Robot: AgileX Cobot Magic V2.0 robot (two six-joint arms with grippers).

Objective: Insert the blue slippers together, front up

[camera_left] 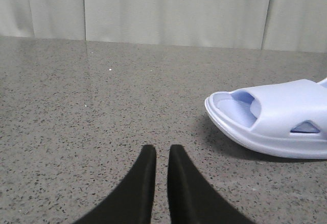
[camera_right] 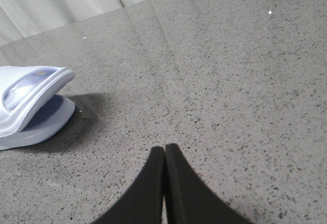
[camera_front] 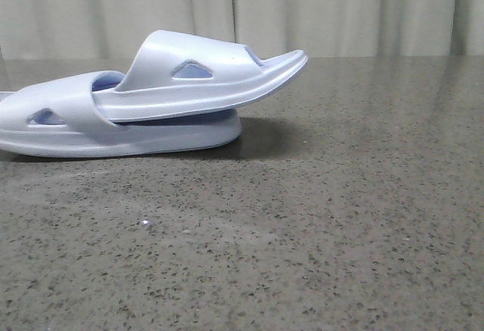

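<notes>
While the blue slippers (camera_front: 144,104) are sitting nested at about nine o'clock of the front view, both arms are staying out of that view. The lower slipper (camera_front: 68,123) is lying flat on the speckled grey worktop (camera_front: 318,225), running off the left edge. The upper slipper (camera_front: 204,81) is resting inside it, its rear end tucked under the lower strap and its open toe tilting upward toward three o'clock, casting a shadow on the worktop beside it. A pale curtain (camera_front: 340,10) is hanging behind the worktop.

Over bare worktop, the left gripper (camera_left: 158,155) is showing its dark fingers (camera_left: 140,183) drawn narrow, a thin gap between them, gripping nothing, with one slipper end (camera_left: 276,119) lying well apart from it. The right gripper (camera_right: 164,150) is showing its fingers (camera_right: 189,188) pressed together, holding nothing, with the stacked slipper tips (camera_right: 33,106) lying well apart from it.
</notes>
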